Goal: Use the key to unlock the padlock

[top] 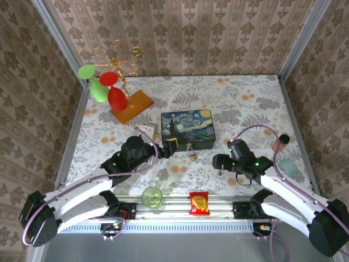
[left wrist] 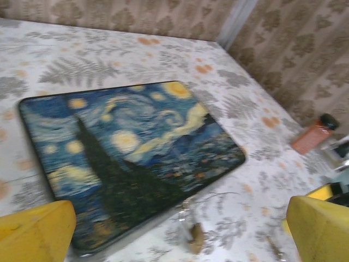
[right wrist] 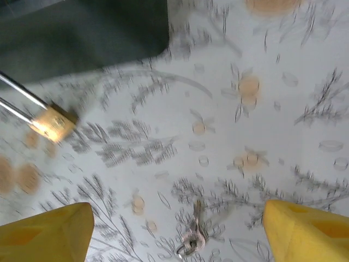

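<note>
Mid-table, lying flat: painted box [top: 188, 129] [left wrist: 131, 158]. Behind it at left, wooden board [top: 136, 107] below red glass [top: 117, 99] and green glass [top: 98, 90]. At the near rail, green cup [top: 152, 197] beside red snack packet [top: 199, 203]. Far right, orange bottle [top: 279, 143] [left wrist: 313, 134].

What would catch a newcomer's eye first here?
The Starry Night painted box sits mid-table, the small brass padlock at its near side. Red and green glasses hang on a gold stand at the far left. The tiny key lies on the table under the open right gripper.

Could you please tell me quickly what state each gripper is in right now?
Left gripper: open, holding nothing.
Right gripper: open, the key lying unheld between its jaws.
</note>
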`<action>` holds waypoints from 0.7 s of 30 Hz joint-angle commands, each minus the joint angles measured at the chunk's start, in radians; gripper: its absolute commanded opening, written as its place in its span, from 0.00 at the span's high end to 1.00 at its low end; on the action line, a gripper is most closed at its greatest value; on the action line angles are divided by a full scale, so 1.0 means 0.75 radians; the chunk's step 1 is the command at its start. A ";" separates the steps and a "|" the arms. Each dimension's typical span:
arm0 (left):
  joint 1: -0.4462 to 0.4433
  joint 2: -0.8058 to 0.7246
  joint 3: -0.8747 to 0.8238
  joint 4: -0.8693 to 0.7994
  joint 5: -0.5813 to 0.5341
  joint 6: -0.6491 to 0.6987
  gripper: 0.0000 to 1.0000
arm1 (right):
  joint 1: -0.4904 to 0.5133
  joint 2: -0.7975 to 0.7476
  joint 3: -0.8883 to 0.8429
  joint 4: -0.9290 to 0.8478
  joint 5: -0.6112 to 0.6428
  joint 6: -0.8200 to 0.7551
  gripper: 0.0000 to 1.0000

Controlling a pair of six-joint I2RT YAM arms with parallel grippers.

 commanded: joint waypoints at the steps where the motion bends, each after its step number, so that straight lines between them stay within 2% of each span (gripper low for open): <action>1: -0.110 0.056 0.084 0.062 -0.080 -0.040 0.00 | 0.094 0.048 -0.020 -0.068 0.211 0.149 0.25; 9: -0.161 0.217 0.159 0.096 -0.048 -0.037 0.00 | 0.246 0.147 -0.042 0.011 0.266 0.239 0.40; 13: -0.164 0.229 0.121 0.209 -0.008 -0.009 0.00 | 0.278 0.221 -0.039 0.050 0.281 0.259 0.47; 21: -0.164 0.233 0.128 0.218 -0.011 0.015 0.00 | 0.338 0.310 -0.052 0.089 0.290 0.302 0.57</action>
